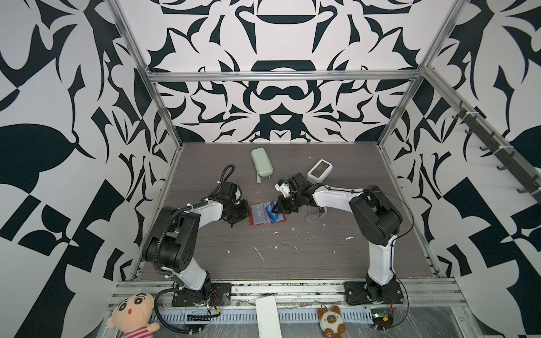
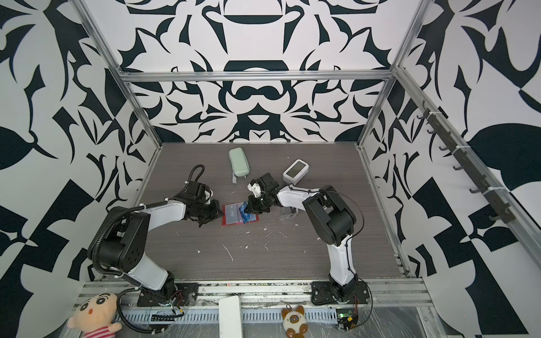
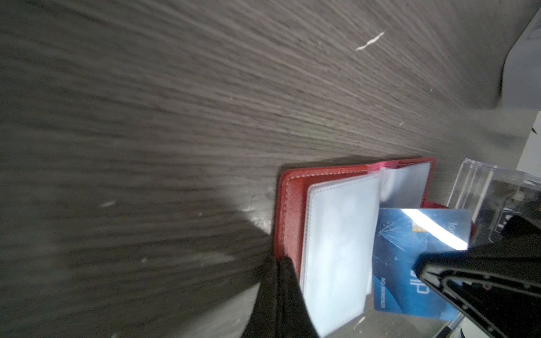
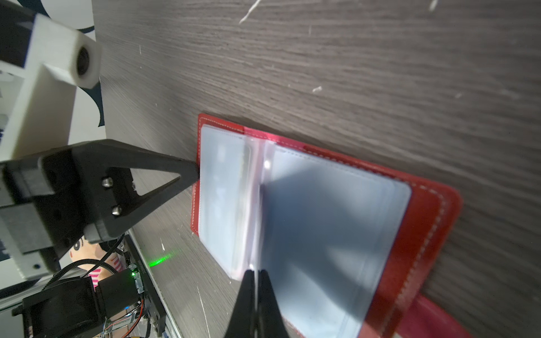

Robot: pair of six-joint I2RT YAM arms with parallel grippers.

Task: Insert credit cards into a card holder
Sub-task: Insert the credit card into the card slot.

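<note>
nearest me, a round-headed plush doll in a striped top (image 1: 133, 314) and a small cream plush cat (image 1: 330, 319) lie by the front rail. past them, the grey wood-grain table (image 1: 307, 257) is flecked with white scraps. mid-table, the small red leather-look card holder (image 1: 259, 215) lies open, clear sleeves up. my left gripper (image 3: 278, 263) is fully closed, tips against the holder's outer edge; i can't tell if it pinches anything. my right gripper (image 4: 254, 281) is clamped on the blue plastic credit card (image 3: 395, 263), tilted over the holder's half nearer that arm. a clear acrylic box (image 1: 314, 215) stands near the holder, on the right arm's side. farther back lie a mint-green oblong case (image 1: 262, 161) and a white device with a screen (image 1: 320, 170).
</note>
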